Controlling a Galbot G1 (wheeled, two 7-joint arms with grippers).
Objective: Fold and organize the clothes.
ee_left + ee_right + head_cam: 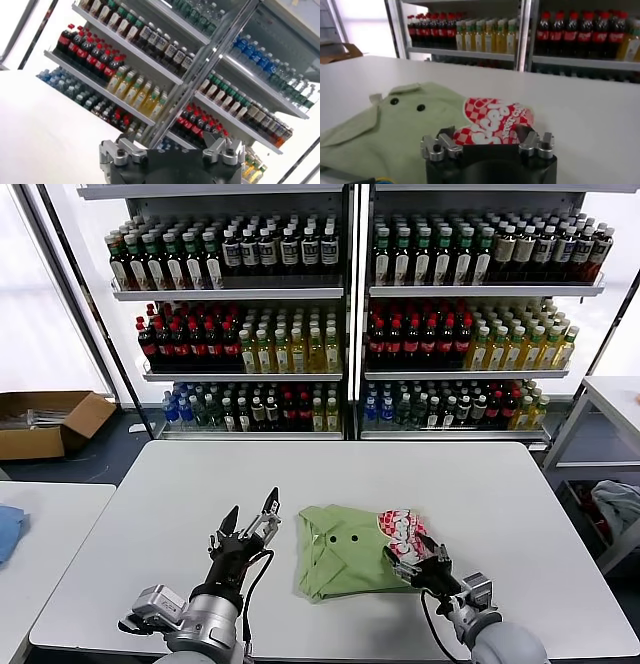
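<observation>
Head view: a light green polo shirt [345,552] lies on a white bench [200,494], near the middle from front to back and a little toward the robot's right; it is already gathered into a compact, roughly square bundle, with the collar and two small dark buttons facing up and a red-and-white checked print [402,529] turned up at the side nearest the right arm; the edges look uneven and the lower left corner trails out, so the folding seems well along but not tidy, with squaring up or setting aside likely still to do. The left claw [250,519] hangs just beside the shirt's left edge, its fingers apart and holding nothing; the right claw [418,562] sits at the printed corner, its fingers spread, touching or just above the cloth, gripping nothing. Behind the bench stand shelves of bottled drinks [340,314]; a cardboard box [45,422] rests on the floor at far left.

Left wrist view: the left claw [172,150] points nearly level toward the shelves, fingers wide, with only the glossy plastic bottles on metal shelves [150,75] ahead; the shirt is not seen here.

Right wrist view: the right claw [490,142] stands open just in front of the print [495,120]; the polo shirt [395,130] shows soft, matte fabric lying in shallow folds, the collar a limp flap, the print smoother and slightly puffed; the bench [590,115] is flat, hard and plain.
</observation>
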